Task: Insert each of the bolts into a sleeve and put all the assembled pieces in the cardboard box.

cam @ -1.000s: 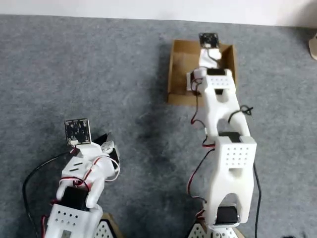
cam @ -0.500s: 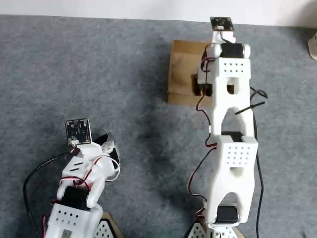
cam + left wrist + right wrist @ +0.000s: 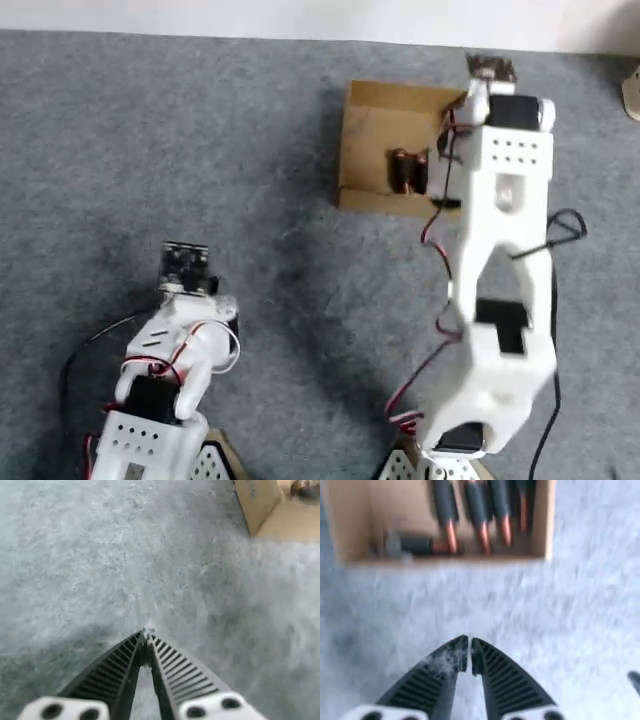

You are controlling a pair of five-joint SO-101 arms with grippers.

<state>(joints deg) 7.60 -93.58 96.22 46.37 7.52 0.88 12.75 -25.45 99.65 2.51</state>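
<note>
The cardboard box [image 3: 365,120] lies at the back of the grey carpet. Several assembled pieces [image 3: 408,172], black sleeves with copper bolt ends [image 3: 480,510], lie side by side inside it; one more lies crosswise [image 3: 417,545]. My right gripper [image 3: 468,642] is shut and empty over bare carpet just outside the box's wall [image 3: 440,562]. The right arm [image 3: 500,150] stretches along the box's right side. My left gripper [image 3: 146,632] is shut and empty, low over the carpet near the left arm's base [image 3: 165,370], with a corner of the box [image 3: 255,500] far ahead of it.
Grey carpet [image 3: 200,130] spreads around the box and between the arms. A white strip [image 3: 200,15] borders the far edge. A pale object [image 3: 632,92] sits at the right edge.
The right arm has swung from over the box to its right side, uncovering the pieces inside. The left arm's wrist has shifted slightly right.
</note>
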